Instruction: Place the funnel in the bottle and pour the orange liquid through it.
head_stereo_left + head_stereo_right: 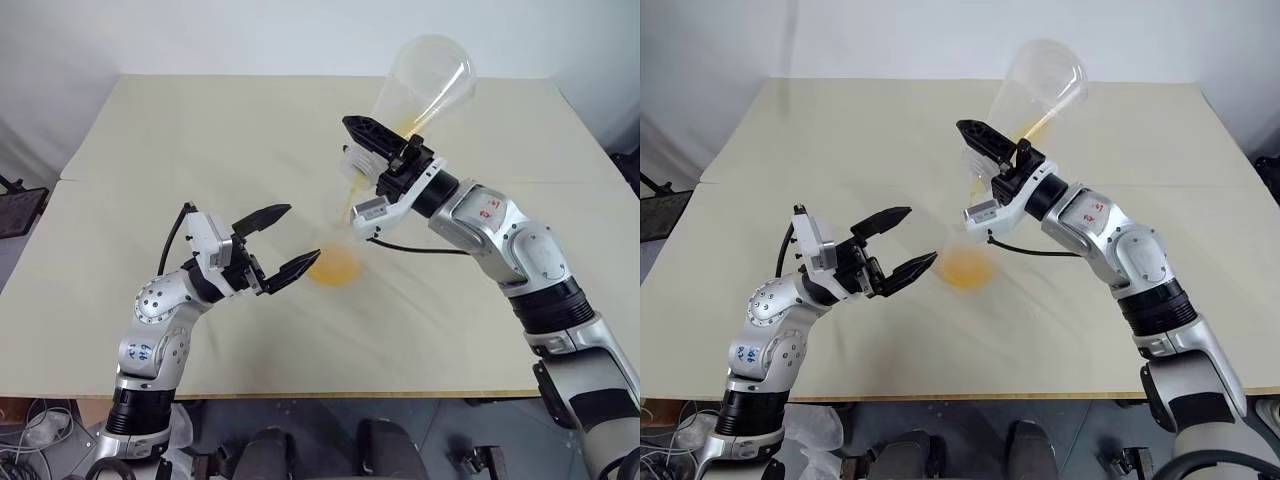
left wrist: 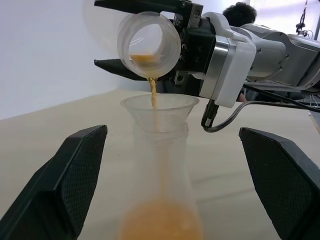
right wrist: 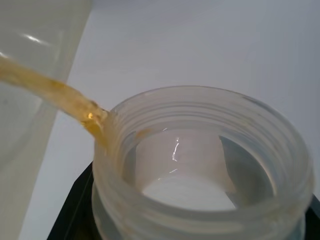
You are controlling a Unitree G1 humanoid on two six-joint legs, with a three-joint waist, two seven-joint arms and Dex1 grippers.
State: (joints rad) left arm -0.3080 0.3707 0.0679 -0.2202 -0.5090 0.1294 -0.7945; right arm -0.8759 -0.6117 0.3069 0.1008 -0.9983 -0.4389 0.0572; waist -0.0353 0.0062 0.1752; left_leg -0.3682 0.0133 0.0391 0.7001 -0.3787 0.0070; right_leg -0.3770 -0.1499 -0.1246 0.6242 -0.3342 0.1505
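Beige table [image 1: 150, 150], pouring under way.
Right gripper [image 2: 150, 30] clenches a tilted conical vessel [image 1: 425, 85]; orange liquid [image 2: 154, 95] streams into the funnel [image 2: 160, 107]; left gripper [image 1: 283, 245] gapes, empty.

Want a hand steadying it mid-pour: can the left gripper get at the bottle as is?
Probably yes. The left gripper is open with the bottle standing just ahead of its fingertips, untouched. The right gripper pours from above, clear of that path.

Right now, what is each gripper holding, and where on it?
The right gripper clamps the large clear conical vessel at its narrow neck, tilted and pouring. The left gripper stands open beside the bottle, holding nothing.
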